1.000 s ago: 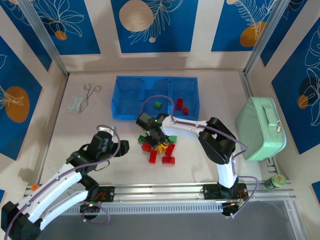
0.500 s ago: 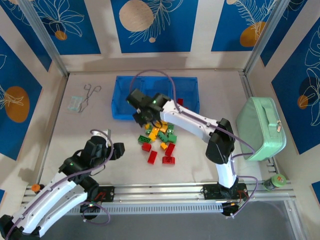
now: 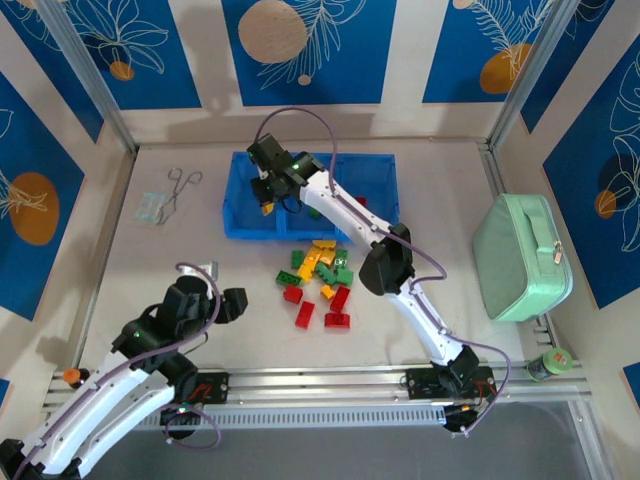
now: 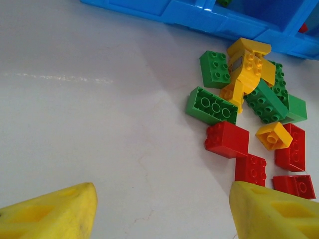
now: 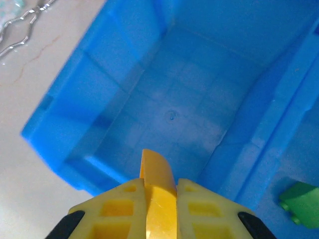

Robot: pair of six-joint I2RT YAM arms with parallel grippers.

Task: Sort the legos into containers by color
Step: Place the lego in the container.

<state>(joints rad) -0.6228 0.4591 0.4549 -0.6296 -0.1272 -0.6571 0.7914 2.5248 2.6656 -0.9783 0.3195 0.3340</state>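
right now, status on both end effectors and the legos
Right end effector shut on yellow brick, above tray's left compartment. Left end effector open, short of loose lego pile. Drop path looks open.

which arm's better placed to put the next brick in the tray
Right. The right jaws are shut on a yellow brick directly over the tray's left compartment, ready to release. The left jaws stand open and hold nothing, on the near side of the loose pile.

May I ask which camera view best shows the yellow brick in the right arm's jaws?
The right wrist view: the yellow brick sits close-up, pinched in the right gripper's jaws above the left compartment. The top external view shows it as a tiny orange speck.
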